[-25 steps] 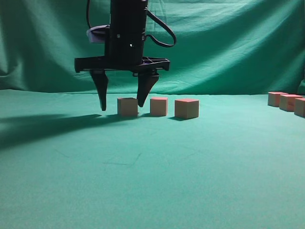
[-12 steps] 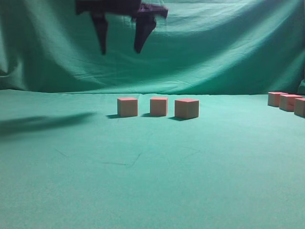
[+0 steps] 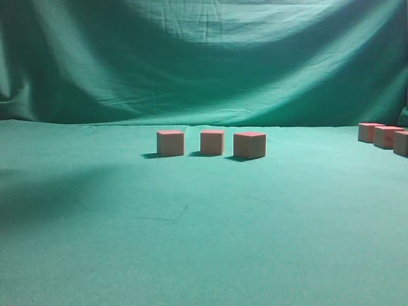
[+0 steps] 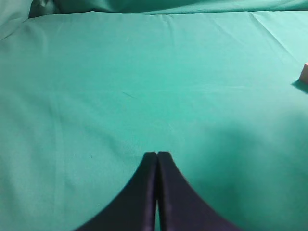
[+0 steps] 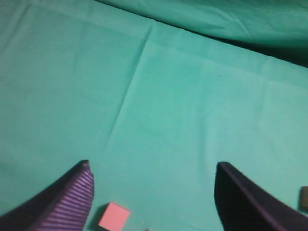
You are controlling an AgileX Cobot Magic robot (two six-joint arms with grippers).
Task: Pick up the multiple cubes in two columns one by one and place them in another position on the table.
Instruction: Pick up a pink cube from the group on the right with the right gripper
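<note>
3 cubes (image 3: pixel 211 143) stand in a row mid-counter (image 3: pixel 191 242), 3 more at its right edge (image 3: pixel 382 136); left tool (image 4: pixel 157 155) pressed together, right tool (image 5: pixel 151 166) spread apart, both empty.

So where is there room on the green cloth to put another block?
The wide front of the table, below the three middle cubes, is bare, and so is the stretch between them and the cubes at the right edge. Those two clusters are crowded.
</note>
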